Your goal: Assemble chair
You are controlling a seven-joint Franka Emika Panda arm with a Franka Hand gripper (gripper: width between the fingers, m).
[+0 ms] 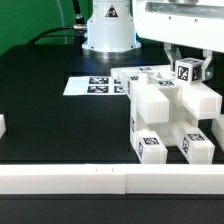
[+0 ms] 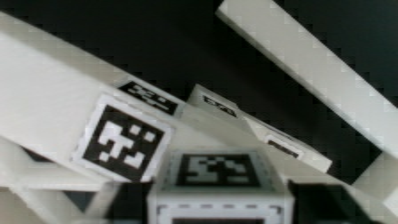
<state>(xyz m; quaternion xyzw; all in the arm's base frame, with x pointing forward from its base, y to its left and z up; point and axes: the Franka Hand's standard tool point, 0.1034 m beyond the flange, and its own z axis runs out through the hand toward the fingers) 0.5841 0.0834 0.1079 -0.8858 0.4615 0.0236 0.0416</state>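
The chair stands partly built at the exterior view's right, a stack of chunky white blocks with black-and-white tags. A small tagged white piece sits at its top right. My gripper hangs straight over that piece, one finger on each side. In the wrist view the same piece lies between the fingers, with a thin dark strip on either side of it, and the jaws are closed on it. Beyond it a white bar carries a large tag, and another bar slants across.
The marker board lies flat on the black table in front of the robot base. A low white rail runs along the front edge. A small white part shows at the exterior view's left edge.
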